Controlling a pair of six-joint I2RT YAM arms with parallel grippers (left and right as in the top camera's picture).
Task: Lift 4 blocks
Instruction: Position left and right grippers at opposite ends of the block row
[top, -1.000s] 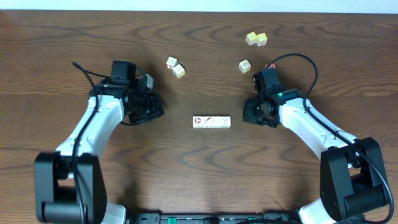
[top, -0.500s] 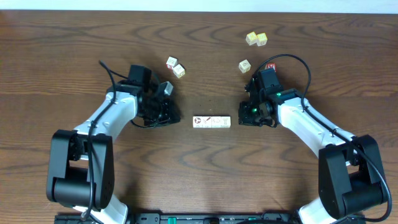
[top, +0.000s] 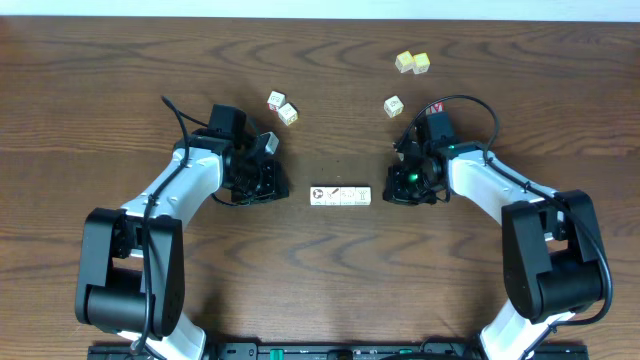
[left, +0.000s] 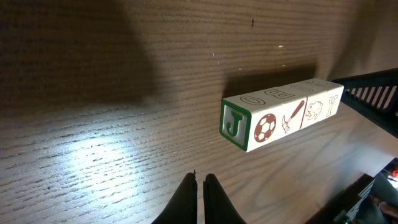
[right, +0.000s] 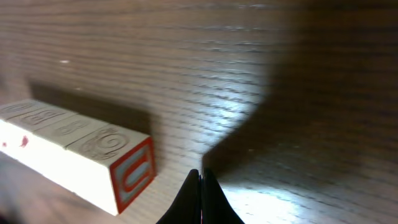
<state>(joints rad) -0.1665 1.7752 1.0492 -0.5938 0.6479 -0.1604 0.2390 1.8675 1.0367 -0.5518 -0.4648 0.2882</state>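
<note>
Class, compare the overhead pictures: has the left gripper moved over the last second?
Yes. The left gripper has slid toward the row of four blocks, which lies where it was; the gap between them is now much narrower.

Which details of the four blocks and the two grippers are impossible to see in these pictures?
- Overhead: the prints on the blocks are too small to read.
- Overhead: the left gripper and the right gripper hide their own fingertips under their bodies.
- Right wrist: the row's far end is cut off by the left edge.
- Left wrist: the row's far end face is turned away.
</note>
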